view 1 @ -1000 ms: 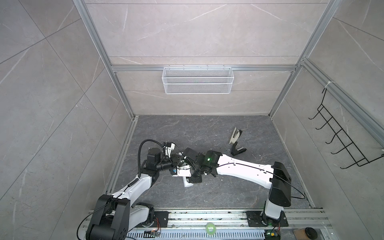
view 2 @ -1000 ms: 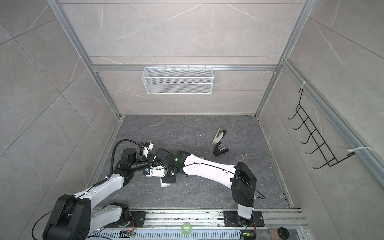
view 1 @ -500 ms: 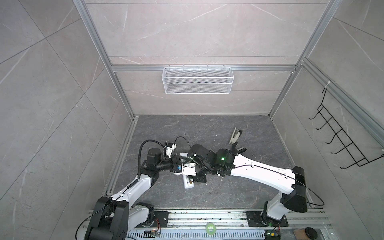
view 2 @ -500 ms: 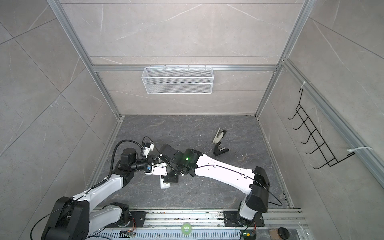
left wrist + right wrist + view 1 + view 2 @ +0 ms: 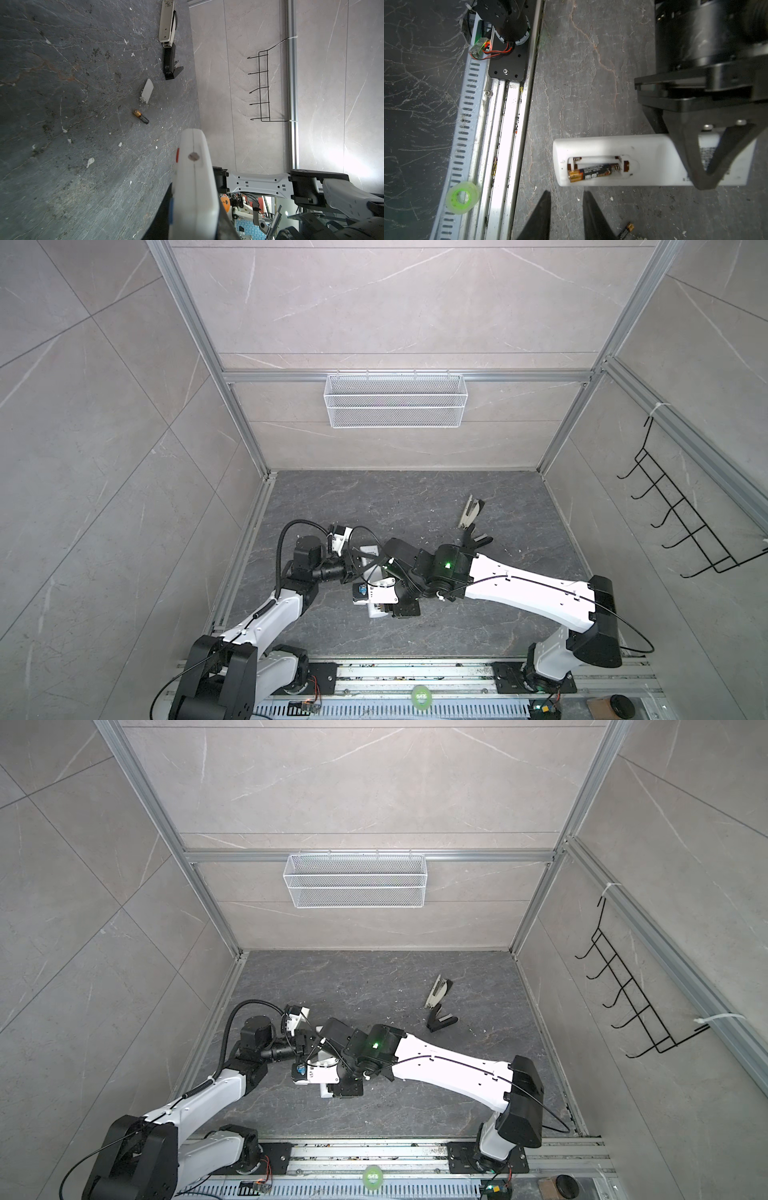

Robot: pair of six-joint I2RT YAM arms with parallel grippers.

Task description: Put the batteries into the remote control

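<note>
While the left gripper (image 5: 705, 178) clamps the remote control (image 5: 654, 158) over the near-left floor (image 5: 415, 497), the right gripper (image 5: 566, 199) stands parted and empty beside its uncovered compartment (image 5: 602, 160). One battery (image 5: 591, 171) sits tilted inside; the second battery (image 5: 141, 116) lies on the floor.

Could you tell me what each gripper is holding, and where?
The left gripper clamps the remote control near the end opposite its battery bay; right gripper holds nothing.

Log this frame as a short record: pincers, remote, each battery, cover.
left pincer: shut on the remote control
right pincer: open, empty, near the remote's compartment end
first battery: lying slanted in the open compartment
second battery: loose on the table
battery cover: off, on the table, close to that battery
task: one battery left to load
</note>
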